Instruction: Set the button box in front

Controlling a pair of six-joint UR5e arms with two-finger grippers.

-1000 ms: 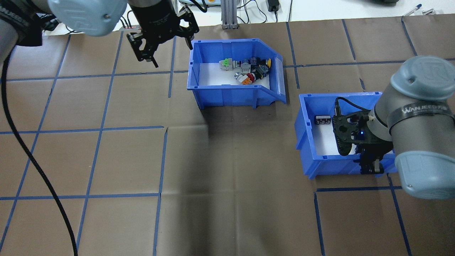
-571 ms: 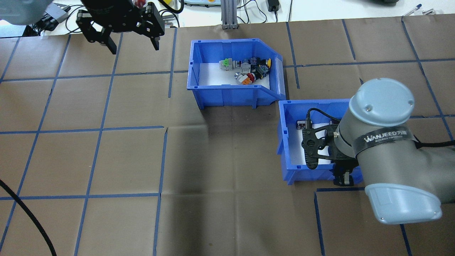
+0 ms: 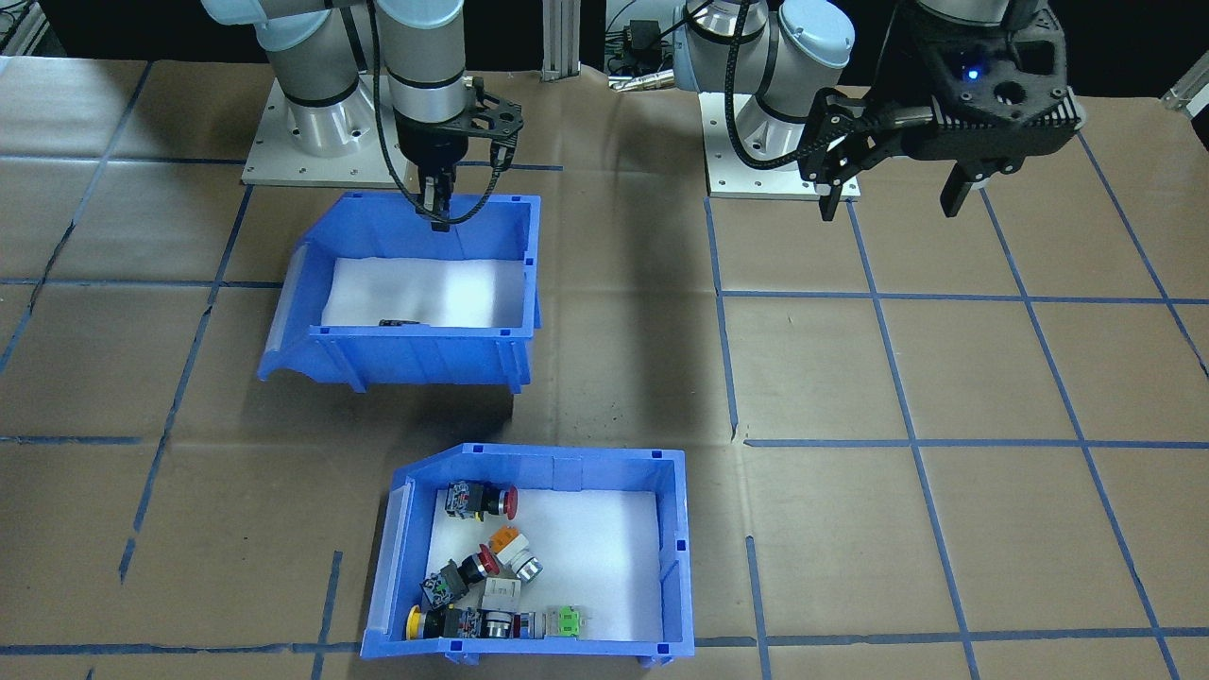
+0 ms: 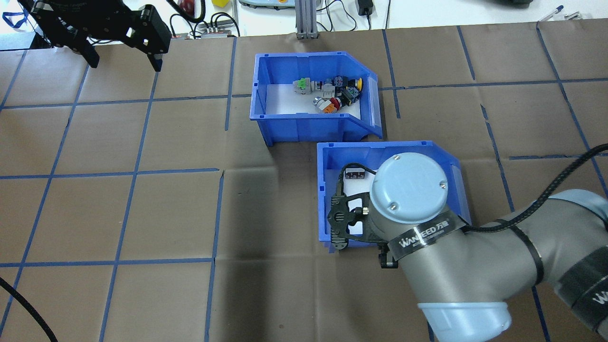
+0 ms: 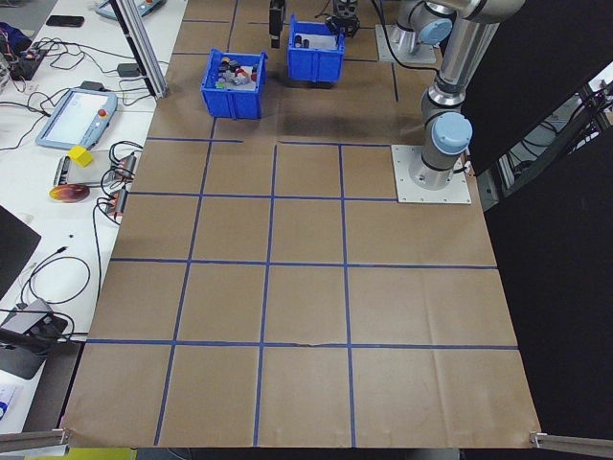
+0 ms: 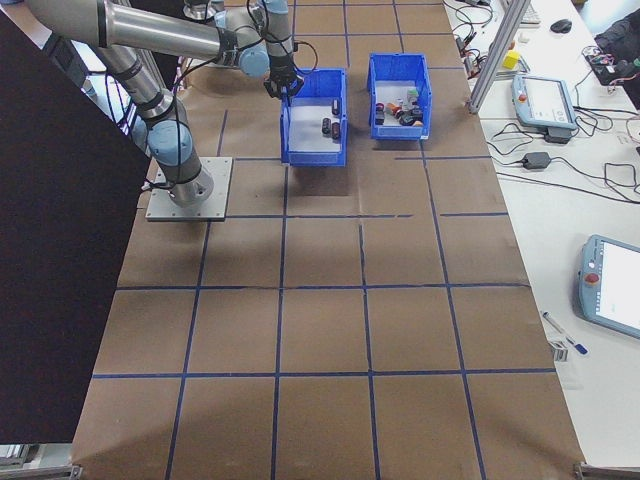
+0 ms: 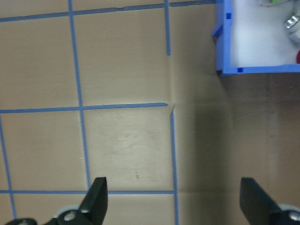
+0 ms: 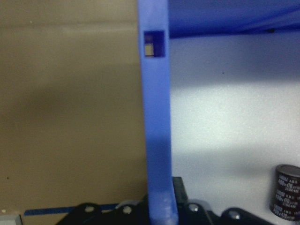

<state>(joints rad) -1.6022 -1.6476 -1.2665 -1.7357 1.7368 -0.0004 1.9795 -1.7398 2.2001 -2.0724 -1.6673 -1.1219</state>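
Observation:
The button box (image 4: 304, 127) is a blue bin with white lining and colourful push-buttons (image 4: 332, 92), standing at the table's far centre; it also shows as the near bin (image 3: 553, 465) in the front-facing view. My left gripper (image 4: 123, 61) hangs open and empty well to its left, above bare paper. My right gripper (image 3: 437, 215) is shut on the robot-side wall of a second blue bin (image 4: 323, 190), which holds black cylinders (image 4: 355, 172). That bin sits just in front of the button box on the robot's side, slightly to the right. The right wrist view shows its wall (image 8: 157, 140) running down between the fingers.
Brown paper with blue tape grid lines (image 4: 137, 171) covers the table. Cables and devices (image 4: 199, 28) lie beyond the far edge. The right arm's wrist (image 4: 413, 190) hides much of the second bin from overhead. Two arm bases (image 3: 321, 132) stand at the robot's side.
The right arm has dragged the bin with black cylinders leftward until it sits right in front of the button box. The left gripper has moved left, still open. The button box has not moved.

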